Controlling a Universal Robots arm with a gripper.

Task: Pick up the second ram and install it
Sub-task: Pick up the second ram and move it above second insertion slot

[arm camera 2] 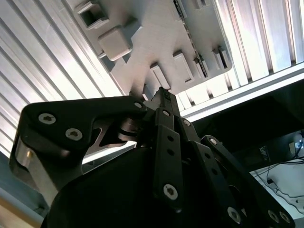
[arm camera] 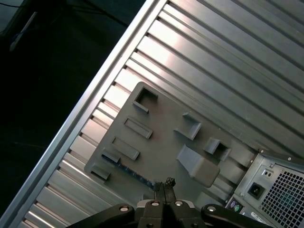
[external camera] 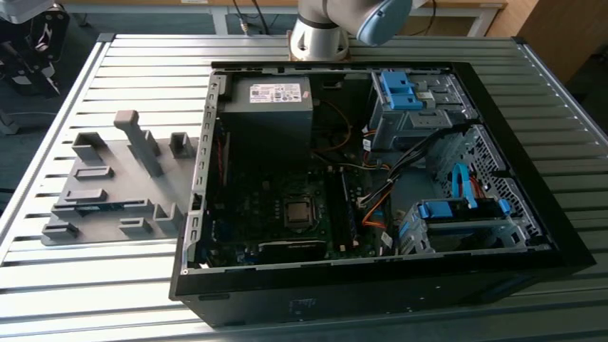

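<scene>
Exterior view: second ram (external camera: pixel 100 206), a thin dark blue-green board, sits on edge in grey plastic holder plate (external camera: pixel 131 188) on ribbed metal worktop (external camera: pixel 142 64), apparently fixtured for pickup | First wrist view: end effector (arm camera: pixel 164 185) hangs over the ram (arm camera: pixel 127 170), matte black fingers clenched, empty | Second wrist view: clenched tips above the plate.

Ribbed metal table (external camera: pixel 124 285) bearing an open black computer case (external camera: pixel 380 288) with grey power supply (external camera: pixel 272 96), dark motherboard (external camera: pixel 275 196), blue drive brackets (external camera: pixel 399 89) and loose cables (external camera: pixel 375 206) inside, and, just beside it on the exterior view's left, a grey holder plate (external camera: pixel 124 160) with upright blocks.
</scene>
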